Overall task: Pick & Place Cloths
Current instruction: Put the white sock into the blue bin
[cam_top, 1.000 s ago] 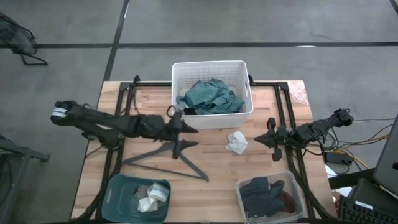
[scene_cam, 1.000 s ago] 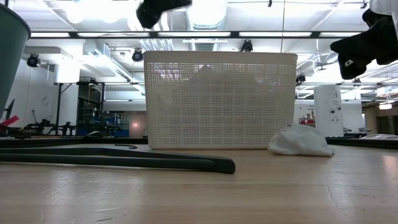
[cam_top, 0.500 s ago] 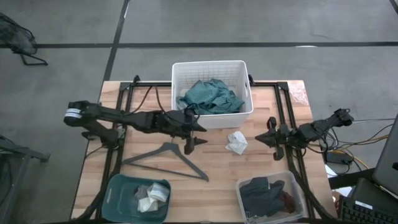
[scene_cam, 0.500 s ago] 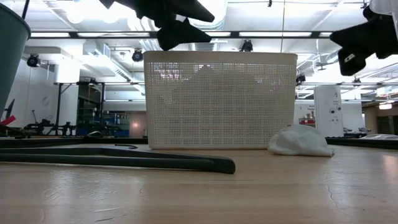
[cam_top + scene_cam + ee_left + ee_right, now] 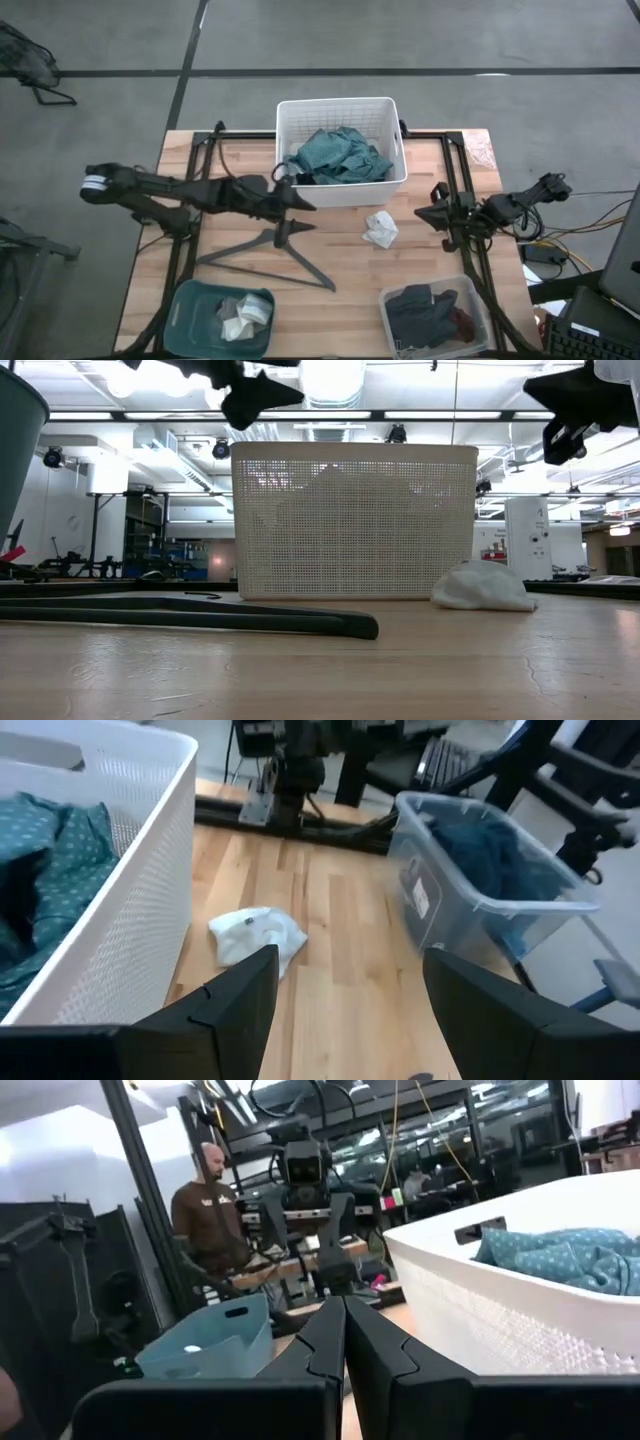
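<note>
A small white cloth lies crumpled on the table near the white basket's near wall, also in the low view and the left wrist view. A teal-green cloth fills the basket. My left gripper hangs open in the air by the basket's near left corner, above the hanger's hook, left of the white cloth. My right gripper is shut, raised right of the white cloth. Neither holds anything.
A dark grey hanger lies flat in the table's middle. A teal bin with white and grey pieces stands at the near left, a clear bin with dark cloths at the near right. A person stands beyond the table.
My left gripper reached right toward the white cloth and dipped, then drew back left and rose again, staying open. My right gripper has risen slightly. The white cloth has not moved.
</note>
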Action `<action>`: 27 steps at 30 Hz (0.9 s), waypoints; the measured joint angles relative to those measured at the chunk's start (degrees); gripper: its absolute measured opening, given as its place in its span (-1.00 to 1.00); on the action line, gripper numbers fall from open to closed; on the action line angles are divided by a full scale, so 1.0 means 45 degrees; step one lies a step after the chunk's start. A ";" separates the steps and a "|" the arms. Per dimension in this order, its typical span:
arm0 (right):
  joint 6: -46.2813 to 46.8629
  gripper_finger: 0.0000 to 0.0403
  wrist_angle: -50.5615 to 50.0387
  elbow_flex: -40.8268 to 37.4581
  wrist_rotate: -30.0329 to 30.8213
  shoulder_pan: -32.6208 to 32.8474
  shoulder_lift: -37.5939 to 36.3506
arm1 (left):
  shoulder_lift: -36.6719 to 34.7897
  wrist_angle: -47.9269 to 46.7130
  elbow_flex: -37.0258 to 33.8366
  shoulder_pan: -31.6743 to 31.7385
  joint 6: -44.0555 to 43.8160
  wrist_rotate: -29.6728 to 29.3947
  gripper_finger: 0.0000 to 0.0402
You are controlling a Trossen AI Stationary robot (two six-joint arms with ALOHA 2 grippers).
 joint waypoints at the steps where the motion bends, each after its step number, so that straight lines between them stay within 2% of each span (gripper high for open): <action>1: 0.0051 -0.96 0.0005 0.0108 -0.0030 0.0000 0.0148 | -0.0246 0.0303 -0.0288 -0.0030 -0.0003 0.0000 0.27; 5: 0.0805 -0.96 -0.0034 0.0836 -0.0058 0.0010 0.1150 | -0.1358 0.1824 -0.1532 -0.0164 0.0286 0.0001 0.27; 9: 0.1073 -0.96 -0.0999 0.2110 0.0015 -0.0004 0.2646 | -0.2261 0.2974 -0.2782 -0.0246 0.0792 0.0066 0.27; 15: 0.2485 -0.92 -0.5381 0.5266 0.1564 0.0000 0.5518 | -0.3272 0.4226 -0.4178 -0.0272 -0.0076 0.0835 0.27; 19: 0.3230 -0.73 -0.7640 0.7220 0.2336 -0.0078 0.7534 | -0.3782 0.5372 -0.4994 -0.0285 -0.0254 0.1416 0.27; 27: 0.5089 -0.17 -1.1866 1.0717 0.2209 -0.1128 1.1037 | -0.4083 0.6098 -0.5475 -0.0333 -0.0367 0.1598 0.27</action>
